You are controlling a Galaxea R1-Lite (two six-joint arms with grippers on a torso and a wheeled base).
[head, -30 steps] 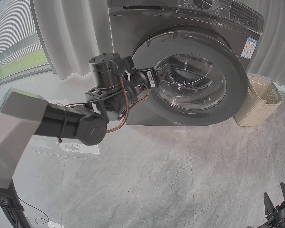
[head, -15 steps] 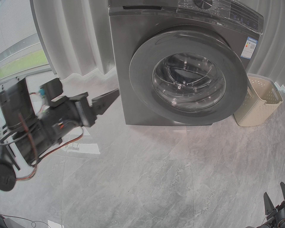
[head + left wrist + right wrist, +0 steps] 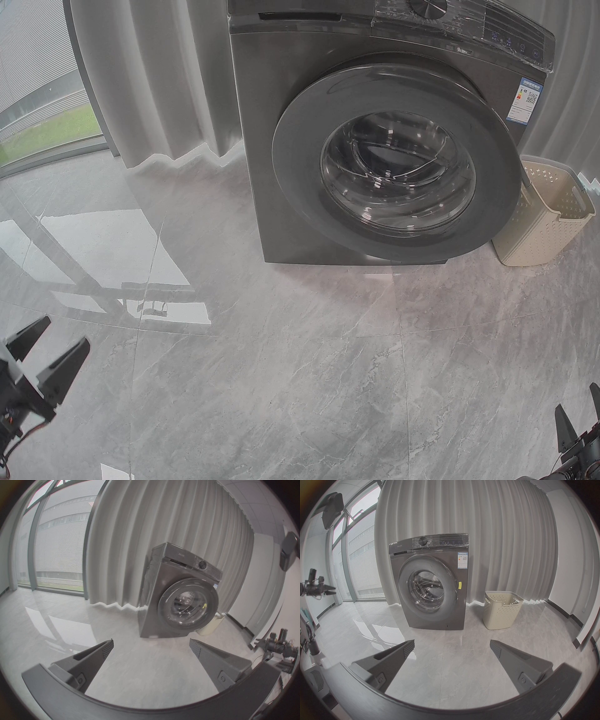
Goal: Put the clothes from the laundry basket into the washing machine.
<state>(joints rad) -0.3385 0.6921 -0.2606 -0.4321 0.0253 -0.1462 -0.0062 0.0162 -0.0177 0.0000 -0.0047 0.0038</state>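
- Laundry basket [image 3: 540,215] stood on the floor [image 3: 312,381] just beside the washing machine [image 3: 269,94], on the robot's right of it. Its near wall hid its bottom, so what it held could not be told.
- It was a cream plastic tub with perforated walls and cut-out handles.
- The washing machine was a dark grey metal box, its top panel cut off by the head view's upper edge.
- Its round door [image 3: 300,169] sat shut against the front. Behind the curved glass [image 3: 400,172] a steel drum showed, but reflections made the inside hard to make out.
- The left hand [image 3: 61,333] hung low on the left, well apart from the machine, its dark wedge-shaped fingers spread wide and empty.
- The right hand [image 3: 451,642] was likewise spread wide and held nothing.
- Glossy grey stone-look tiles made up the floor, and a pale pleated curtain [image 3: 156,75] hung behind.
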